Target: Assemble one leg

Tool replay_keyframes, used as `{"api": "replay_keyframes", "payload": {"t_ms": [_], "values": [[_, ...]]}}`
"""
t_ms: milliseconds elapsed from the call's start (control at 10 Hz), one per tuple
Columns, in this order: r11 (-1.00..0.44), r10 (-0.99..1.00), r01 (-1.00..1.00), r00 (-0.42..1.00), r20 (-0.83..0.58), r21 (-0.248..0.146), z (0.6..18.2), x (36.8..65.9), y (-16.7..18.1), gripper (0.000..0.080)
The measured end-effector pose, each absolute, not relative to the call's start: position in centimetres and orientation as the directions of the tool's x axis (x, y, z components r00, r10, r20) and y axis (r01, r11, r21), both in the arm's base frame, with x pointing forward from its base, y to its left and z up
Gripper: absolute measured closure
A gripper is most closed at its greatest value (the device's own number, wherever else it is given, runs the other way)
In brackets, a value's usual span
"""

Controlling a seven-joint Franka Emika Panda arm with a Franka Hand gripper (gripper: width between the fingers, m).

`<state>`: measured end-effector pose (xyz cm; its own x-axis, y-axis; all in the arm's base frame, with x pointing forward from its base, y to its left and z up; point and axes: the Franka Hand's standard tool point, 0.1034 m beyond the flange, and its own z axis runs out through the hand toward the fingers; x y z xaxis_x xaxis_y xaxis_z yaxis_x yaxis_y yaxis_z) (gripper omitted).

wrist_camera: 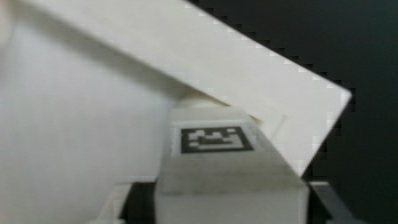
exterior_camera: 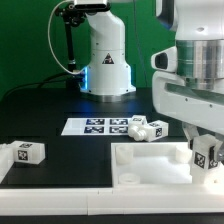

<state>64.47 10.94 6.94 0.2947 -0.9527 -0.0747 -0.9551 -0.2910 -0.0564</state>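
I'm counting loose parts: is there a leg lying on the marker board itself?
No: in the exterior view the marker board carries only tags, while two loose legs lie just beside it, toward that view's right.

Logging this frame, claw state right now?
Claw: shut on the leg, over the panel corner.
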Motion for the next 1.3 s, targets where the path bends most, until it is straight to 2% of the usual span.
{"api": "replay_keyframes", "payload": {"t_ms": [100, 200, 500, 700, 800, 900, 1000, 1100, 1200, 1300], "values": [[-0.162, -0.98, -0.985, 0.167, -0.11, -0.053, 6.9, 64.5, 10.9, 0.0514], [0.037, -0.988, -0.999, -0.03, -0.154, -0.037, 6.9, 64.4, 10.9, 0.0514], [0.276, -0.946, -0.961, -0.272, -0.175, 0.0, 7.0, 64.5, 10.8, 0.0514], [0.269, -0.95, -0.963, -0.265, -0.166, -0.003, 6.9, 64.4, 10.9, 0.0514], [0.266, -0.951, -0.964, -0.262, -0.165, -0.002, 6.8, 64.4, 10.9, 0.0408], [0.266, -0.951, -0.964, -0.262, -0.165, -0.002, 6.8, 64.4, 10.9, 0.0268], [0.263, -0.952, -0.965, -0.258, -0.165, -0.003, 6.8, 64.4, 10.9, 0.0185], [0.213, -0.963, -0.977, -0.207, -0.171, -0.019, 7.8, 64.6, 10.9, 0.0161], [0.177, -0.969, -0.983, -0.166, -0.183, -0.045, 10.0, 64.9, 10.5, 0.0161], [0.163, -0.969, -0.985, -0.15, -0.194, -0.051, 12.0, 65.1, 10.3, 0.0152]]}}
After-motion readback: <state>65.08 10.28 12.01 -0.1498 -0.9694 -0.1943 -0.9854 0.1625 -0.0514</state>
